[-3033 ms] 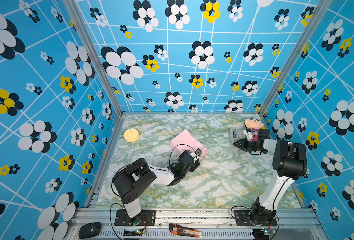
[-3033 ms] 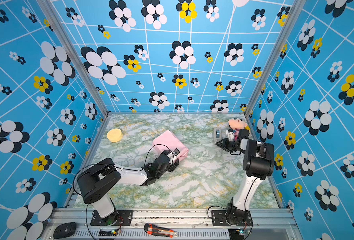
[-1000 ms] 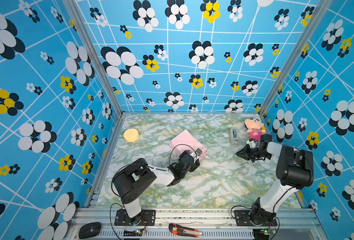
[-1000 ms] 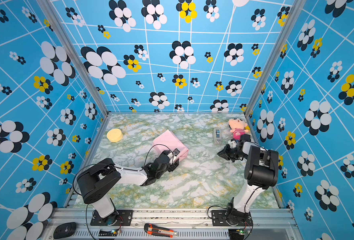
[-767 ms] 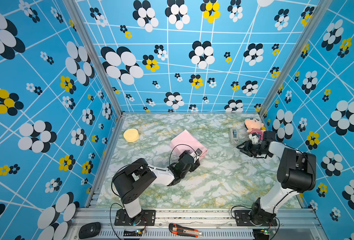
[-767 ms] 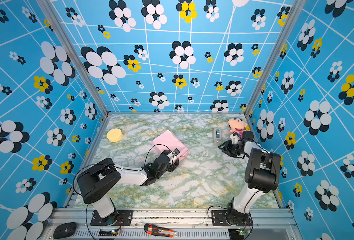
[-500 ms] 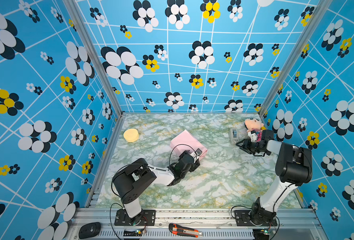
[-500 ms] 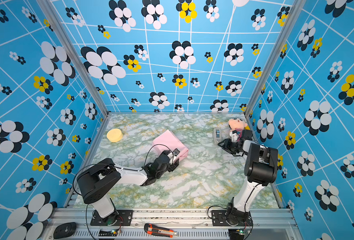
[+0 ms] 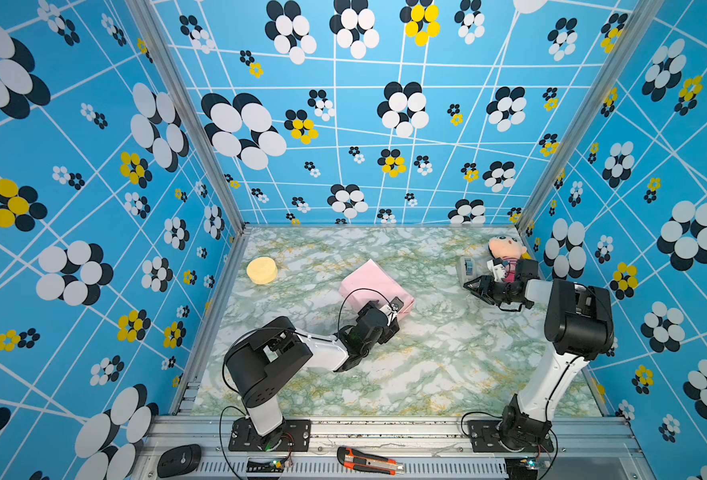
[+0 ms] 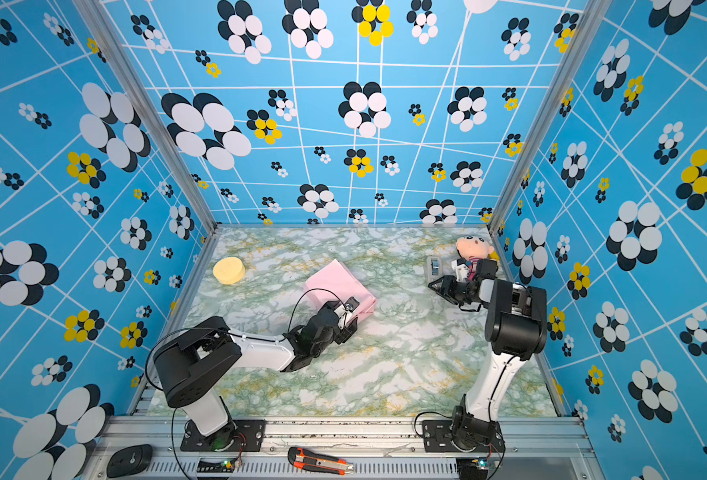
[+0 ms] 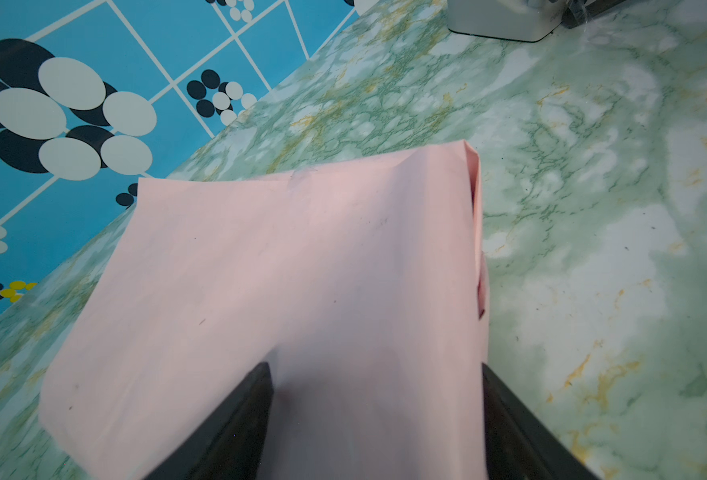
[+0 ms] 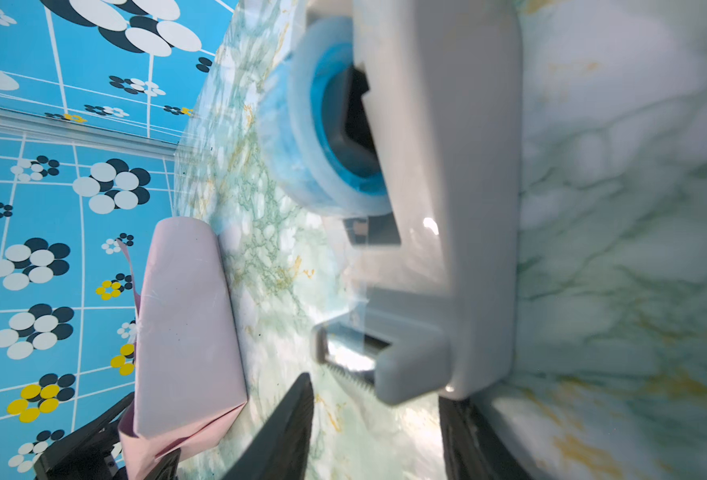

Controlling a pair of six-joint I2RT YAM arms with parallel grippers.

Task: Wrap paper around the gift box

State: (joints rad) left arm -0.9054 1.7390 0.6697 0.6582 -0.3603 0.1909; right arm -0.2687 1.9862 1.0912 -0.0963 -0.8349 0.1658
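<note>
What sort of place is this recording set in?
Probably a lab robot cell, not a home or shop: printed flower walls on an aluminium frame enclose a marble-print table, and a left arm and right arm are bolted to a rail at its front.

paper (image 9: 366, 282): plain pale pink, between black jaws of left gripper (image 11: 374, 370)
table (image 9: 426, 357): green-white marble, yellow veins
walls (image 9: 509, 66): blue, white grid, black-white-yellow flowers
tape dispenser (image 12: 447, 166): grey, blue roll, ahead of right gripper (image 12: 374, 390)
disc (image 9: 262, 270): pale yellow
</note>
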